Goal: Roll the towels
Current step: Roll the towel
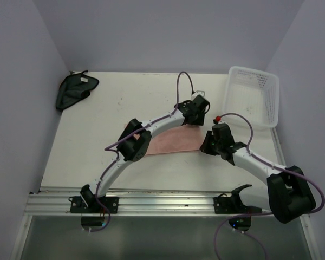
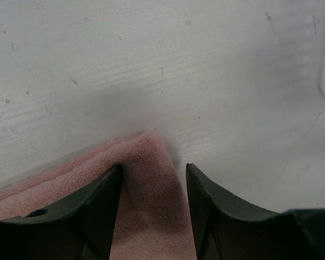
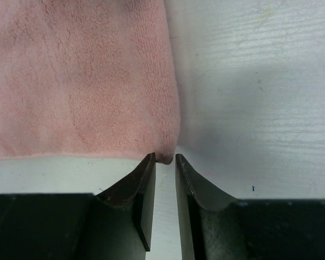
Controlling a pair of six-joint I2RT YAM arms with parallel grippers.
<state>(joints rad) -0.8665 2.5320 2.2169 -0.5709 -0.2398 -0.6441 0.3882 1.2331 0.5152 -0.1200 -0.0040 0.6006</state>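
Towels: pink towel (image 1: 172, 142) flat mid-table; dark cloth (image 1: 76, 91) at the far-left corner.
Left gripper (image 2: 154, 168): my jaws are spread astride a towel corner.
Right gripper (image 3: 165, 157): nearly together at another corner; I cannot tell whether it is pinching.
Handling: light, limp, plush, I judge; best taken by the corners.

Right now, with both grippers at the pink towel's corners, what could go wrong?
1. The right gripper has only the tip of the towel's near corner at its narrow gap; a pinch may slip off.
2. The left gripper straddles the far corner, open; the edge looks layered, so it may catch one layer only.
3. The basket sits close to the left gripper; a sweep that way could bump it.
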